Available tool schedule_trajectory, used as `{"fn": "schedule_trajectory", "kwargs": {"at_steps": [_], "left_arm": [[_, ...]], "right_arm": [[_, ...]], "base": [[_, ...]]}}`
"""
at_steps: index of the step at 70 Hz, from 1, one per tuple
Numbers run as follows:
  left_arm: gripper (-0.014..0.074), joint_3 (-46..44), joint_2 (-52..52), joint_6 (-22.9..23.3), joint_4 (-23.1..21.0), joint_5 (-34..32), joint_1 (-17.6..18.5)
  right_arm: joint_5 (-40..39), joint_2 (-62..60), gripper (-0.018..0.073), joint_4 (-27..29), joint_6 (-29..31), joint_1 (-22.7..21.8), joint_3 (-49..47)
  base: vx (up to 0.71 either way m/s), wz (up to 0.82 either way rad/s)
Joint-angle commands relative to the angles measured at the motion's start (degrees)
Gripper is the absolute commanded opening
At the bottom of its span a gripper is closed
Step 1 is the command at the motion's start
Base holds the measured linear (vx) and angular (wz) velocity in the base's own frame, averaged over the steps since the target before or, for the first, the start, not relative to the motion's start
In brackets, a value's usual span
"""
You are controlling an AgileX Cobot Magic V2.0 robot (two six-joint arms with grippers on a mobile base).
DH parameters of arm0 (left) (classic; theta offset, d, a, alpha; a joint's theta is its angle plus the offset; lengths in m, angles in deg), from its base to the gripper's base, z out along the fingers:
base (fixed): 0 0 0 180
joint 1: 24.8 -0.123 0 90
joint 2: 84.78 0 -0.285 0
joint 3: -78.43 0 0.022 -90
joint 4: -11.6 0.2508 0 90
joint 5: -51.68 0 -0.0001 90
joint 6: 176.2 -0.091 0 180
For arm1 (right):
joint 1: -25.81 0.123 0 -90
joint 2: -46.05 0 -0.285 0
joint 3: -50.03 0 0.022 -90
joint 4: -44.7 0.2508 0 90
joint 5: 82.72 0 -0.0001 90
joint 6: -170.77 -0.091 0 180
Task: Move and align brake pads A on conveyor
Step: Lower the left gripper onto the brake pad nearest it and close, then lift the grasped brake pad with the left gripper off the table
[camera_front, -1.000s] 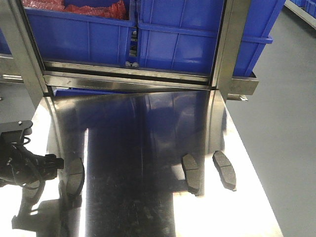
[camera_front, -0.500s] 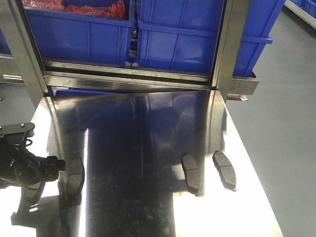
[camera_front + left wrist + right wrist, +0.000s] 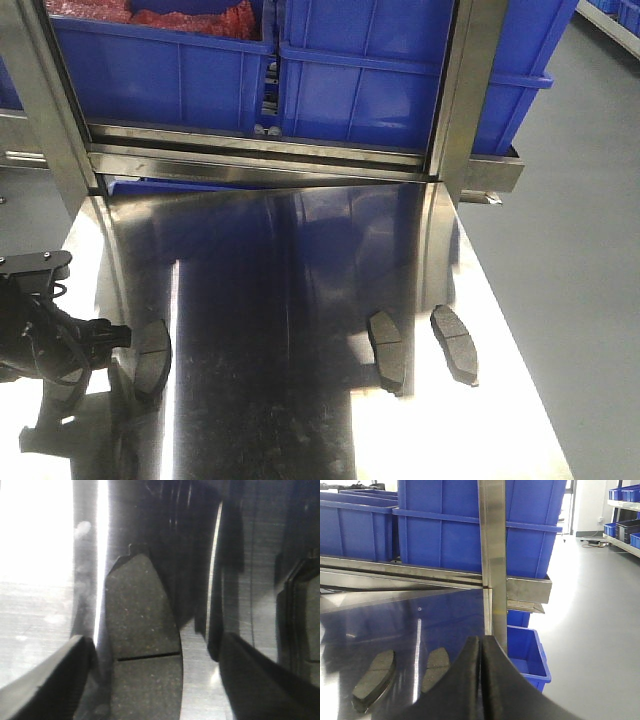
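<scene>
Four brake pads A lie on the shiny steel table, grey faces up. Two pads are at the left and two pads [image 3: 388,350] [image 3: 455,343] lie side by side at the right. My left gripper [image 3: 152,645] is open and low over the leftmost pad [image 3: 140,610], with one finger [image 3: 47,680] on each side of it and clear gaps between. In the right wrist view my right gripper [image 3: 481,652] is shut on nothing, hovering on the near side of the two right pads [image 3: 375,672] [image 3: 436,666]. The conveyor is out of view.
Blue bins [image 3: 330,80] sit on a steel rack with upright posts [image 3: 460,90] at the table's far end. Another blue bin [image 3: 527,652] stands on the floor beyond the table's right edge. My left arm [image 3: 40,335] hangs over the table's left edge.
My left arm has sunk a little lower over the leftmost pad. None of the pads has shifted.
</scene>
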Motion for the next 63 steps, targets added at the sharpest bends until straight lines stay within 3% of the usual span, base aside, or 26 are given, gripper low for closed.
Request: {"fn": "schedule_trajectory", "kwargs": {"at_steps": [1, 15, 30, 63], "left_arm": [[0.0419, -1.24, -1.41, 0.49, -0.79, -1.66, 0.37], [0.0276, -1.24, -1.41, 0.49, -0.55, -1.90, 0.37], [0.0190, -1.24, -1.41, 0.49, -0.55, -1.85, 0.37], [0.0169, -1.24, -8.42, 0.49, 0.31, -1.63, 0.37]], "right_arm": [[-4.32, -0.92, -0.0008, -0.34, 0.19, -0.24, 1.23], [-4.32, -0.92, -0.0008, -0.34, 0.19, -0.24, 1.23], [-4.32, -0.92, -0.0008, -0.34, 0.19, -0.24, 1.23], [-4.32, -0.92, -0.0008, -0.34, 0.19, -0.24, 1.23]], "base": [[0.00, 0.00], [0.00, 0.00], [0.00, 0.00], [0.00, 0.00]]}}
